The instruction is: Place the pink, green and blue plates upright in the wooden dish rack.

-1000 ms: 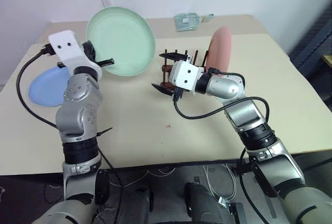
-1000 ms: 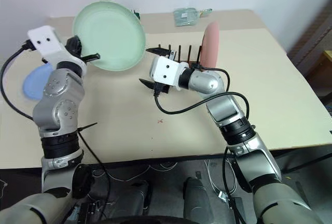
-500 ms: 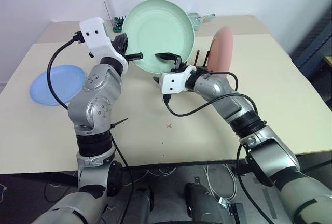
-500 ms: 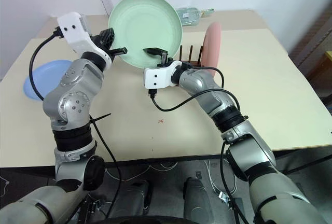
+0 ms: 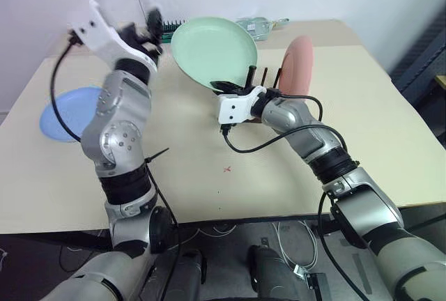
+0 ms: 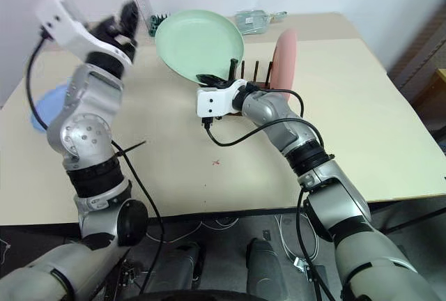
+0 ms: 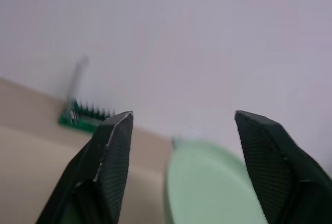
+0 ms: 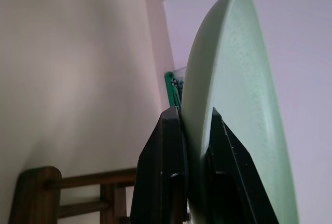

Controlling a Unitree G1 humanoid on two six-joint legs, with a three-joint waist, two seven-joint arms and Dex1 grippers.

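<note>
Pale mint green round plate (image 5: 214,51): being held aloft above the table (image 5: 293,175), tilted, just beside the small dark reddish-brown wooden pegged rack (image 5: 259,78); right gripper (image 8: 193,130) is pinching its lower rim between pressed fingers; left gripper (image 7: 179,146) is standing spread and empty, apart from the plate. Salmon pink round plate (image 5: 296,64) is standing upright in the rack; light blue round plate (image 5: 70,111) is lying flat on the table, well apart. Risk, as judged: the single rim pinch is letting the plate swivel or slip, striking the pink plate.
</note>
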